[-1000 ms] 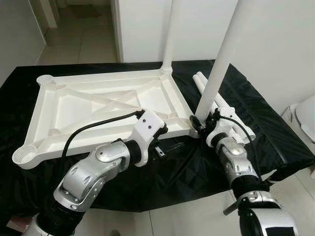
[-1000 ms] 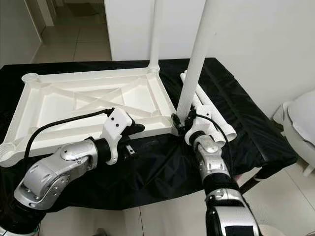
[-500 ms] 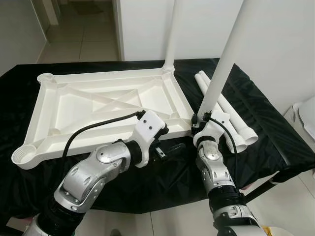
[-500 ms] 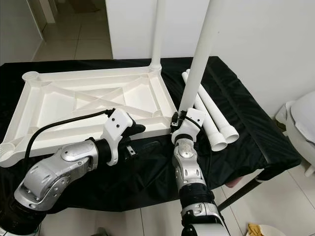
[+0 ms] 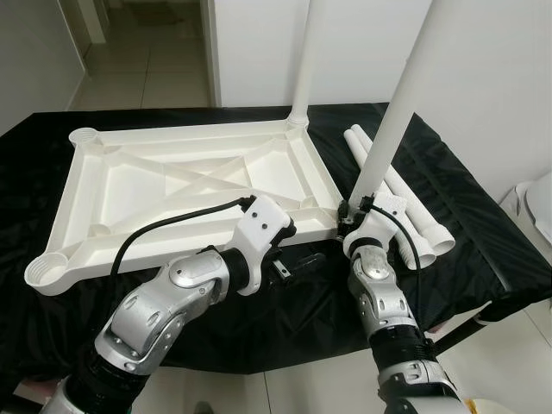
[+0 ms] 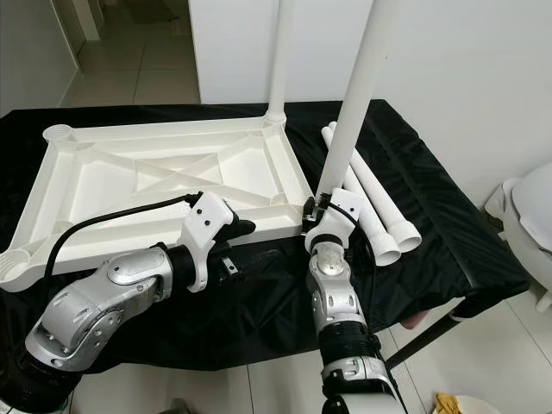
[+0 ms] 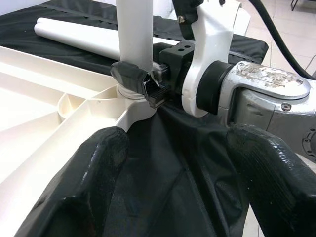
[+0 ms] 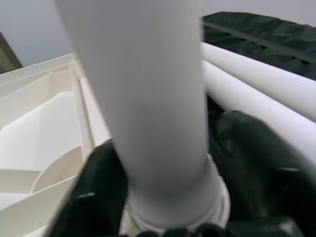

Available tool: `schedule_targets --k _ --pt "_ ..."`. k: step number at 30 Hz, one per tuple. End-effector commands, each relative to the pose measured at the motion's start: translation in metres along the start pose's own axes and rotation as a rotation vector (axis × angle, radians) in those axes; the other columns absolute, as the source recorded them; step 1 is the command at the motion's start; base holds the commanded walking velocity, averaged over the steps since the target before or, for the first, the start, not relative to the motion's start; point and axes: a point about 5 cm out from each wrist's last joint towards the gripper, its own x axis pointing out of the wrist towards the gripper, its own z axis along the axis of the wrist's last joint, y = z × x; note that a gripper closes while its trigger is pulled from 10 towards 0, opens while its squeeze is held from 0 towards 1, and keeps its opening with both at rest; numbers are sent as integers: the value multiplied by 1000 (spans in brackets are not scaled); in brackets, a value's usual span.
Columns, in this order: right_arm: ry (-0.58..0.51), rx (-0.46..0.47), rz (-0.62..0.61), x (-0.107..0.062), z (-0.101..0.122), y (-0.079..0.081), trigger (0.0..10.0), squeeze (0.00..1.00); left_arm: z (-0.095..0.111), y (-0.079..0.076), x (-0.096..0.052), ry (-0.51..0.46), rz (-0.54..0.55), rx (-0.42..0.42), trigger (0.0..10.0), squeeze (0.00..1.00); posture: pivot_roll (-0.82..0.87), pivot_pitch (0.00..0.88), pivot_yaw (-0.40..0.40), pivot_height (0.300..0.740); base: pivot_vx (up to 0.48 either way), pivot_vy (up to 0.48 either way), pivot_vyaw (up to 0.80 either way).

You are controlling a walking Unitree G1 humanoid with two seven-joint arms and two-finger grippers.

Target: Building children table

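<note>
Found the white tabletop [image 5: 181, 138] lying underside up on the black cloth [image 5: 483, 224], ribs showing. Counted one leg [image 5: 302, 60] upright in the far right corner and a second leg [image 5: 401, 103] upright in the near right corner socket [image 7: 131, 98]. Noted two spare legs [image 5: 414, 216] lying side by side on the cloth just right of the tabletop, and the two left corner sockets [image 5: 82, 136] not yet filled.

Found the right gripper [image 5: 352, 211] clamped round the foot of the near right leg, just above its socket. Found the left gripper [image 5: 285, 259] spread wide and holding nothing, low over the cloth just beside the tabletop's near edge.

Judged the step in hand to be seating this leg. Called for a twist about the socket's axis, leg kept plumb and grip kept low so nothing levers sideways. Would have helped to brace the frame with the free left gripper against sliding on the slick cloth.

Got the whole layout from the head views. Got from the left wrist view the ridged black fingers [image 7: 138, 79] pinching the leg. Got from the right wrist view the leg's collar sitting in the socket's mouth, though not whether fully home.
</note>
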Motion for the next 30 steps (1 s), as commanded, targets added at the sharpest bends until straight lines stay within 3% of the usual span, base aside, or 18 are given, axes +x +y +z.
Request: schedule_targets --k 1,5,8,11,12,13,16,19,24,30 --pt "10 15 20 2 -1 -9 10000 1000 1 -6 0 0 -60 1 10000 0 -11 0 -33 740 0 0 0" --pt "-11 43 143 6 5 -10 10000 1000 1 -6 0 -2 -57 -1 10000 0 -12 0 -34 740 0 0 0" --pt "-22 40 307 10 10 -11 10000 1000 1 -6 0 -3 -57 -4 10000 0 -17 4 -32 740 0 0 0" --pt "-23 24 347 11 12 -12 10000 1000 1 -6 0 -3 -57 -4 10000 0 -17 4 -32 740 0 0 0" --pt "-17 0 415 14 13 -15 10000 0 1 -5 0 -3 -56 -4 10000 0 -16 6 -29 740 0 0 0" --pt "-15 -19 488 15 14 -18 10000 0 1 -5 0 -3 -55 -3 10000 0 -17 8 -28 740 0 0 0" --pt "-13 -29 535 16 15 -20 10000 0 2 -4 0 -3 -54 -3 10000 0 -16 9 -25 740 0 0 0" --pt "-1 -125 704 20 16 -31 10000 0 3 -2 -1 -3 -51 0 10000 0 -18 12 -16 740 0 0 0" --pt "22 -192 822 23 15 -42 10000 0 3 0 -2 -3 -47 3 10000 0 -15 14 -7 740 0 0 0" --pt "33 -215 850 29 17 -48 10000 0 4 2 -2 -2 -45 8 10000 0 -16 12 -2 740 0 0 0"
